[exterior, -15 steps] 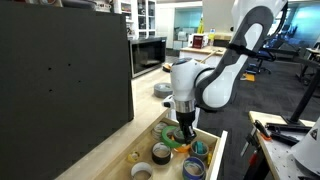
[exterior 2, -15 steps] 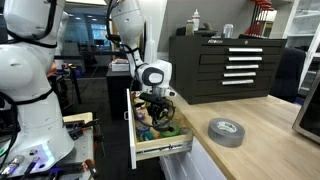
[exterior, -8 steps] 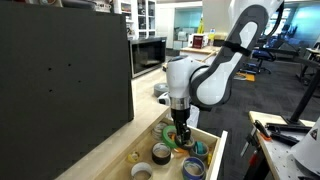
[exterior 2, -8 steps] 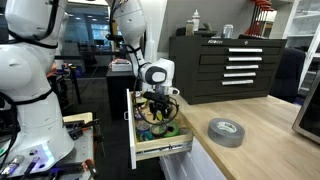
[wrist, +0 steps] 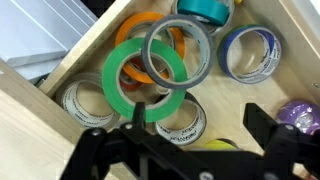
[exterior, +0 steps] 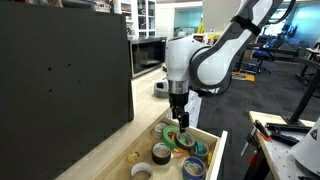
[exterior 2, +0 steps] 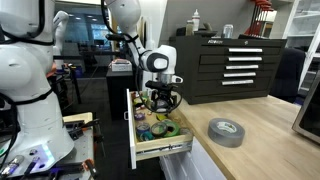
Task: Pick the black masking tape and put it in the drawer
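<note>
Black masking tape [exterior: 161, 153] lies flat inside the drawer [exterior: 216, 148], its greyish core facing up, among other rolls. In that exterior view it sits toward the camera from the gripper [exterior: 181, 122], lower in the picture and to the left, apart from the fingers and not between them. A pale roll [exterior: 141, 170] lies just beside it, closer to the camera.

The gripper hangs above the open drawer, pointing straight down over a cluster of coloured rolls. In the wrist view the gripper [wrist: 197, 125] has its two dark fingers spread wide, with nothing held between them. Below the gap lie a green ring [wrist: 112, 85], a grey ring [wrist: 178, 27] overlapping it, and an orange ring partly under both. A blue-edged ring [wrist: 225, 55] sits to the right, and a teal roll [wrist: 205, 8] at the top edge. The drawer's light wooden wall [wrist: 85, 45] runs diagonally along the left. The black roll lies partly under the green ring in this view.

In an exterior view the gripper [exterior 2: 163, 100] hovers over the pulled-out drawer [exterior 2: 160, 150], clear of the rolls inside. A larger grey tape roll [exterior 2: 227, 131] lies flat on the wooden counter, well apart from the drawer.
</note>
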Controlling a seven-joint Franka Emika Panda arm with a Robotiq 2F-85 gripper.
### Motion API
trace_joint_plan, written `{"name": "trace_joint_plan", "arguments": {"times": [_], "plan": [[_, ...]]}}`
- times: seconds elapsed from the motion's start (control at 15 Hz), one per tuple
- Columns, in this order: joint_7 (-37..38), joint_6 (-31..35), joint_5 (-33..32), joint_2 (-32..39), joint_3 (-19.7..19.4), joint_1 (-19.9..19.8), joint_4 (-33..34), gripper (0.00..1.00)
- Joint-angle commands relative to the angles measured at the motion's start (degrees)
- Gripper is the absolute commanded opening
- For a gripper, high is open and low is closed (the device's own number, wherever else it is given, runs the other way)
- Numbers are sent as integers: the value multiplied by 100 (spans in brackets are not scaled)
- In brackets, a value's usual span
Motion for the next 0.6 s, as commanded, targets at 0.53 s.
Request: {"name": "trace_joint_plan", "arguments": {"times": [0.53], "plan": [[127, -435, -66, -666, -91, 44, 12, 100]]}}
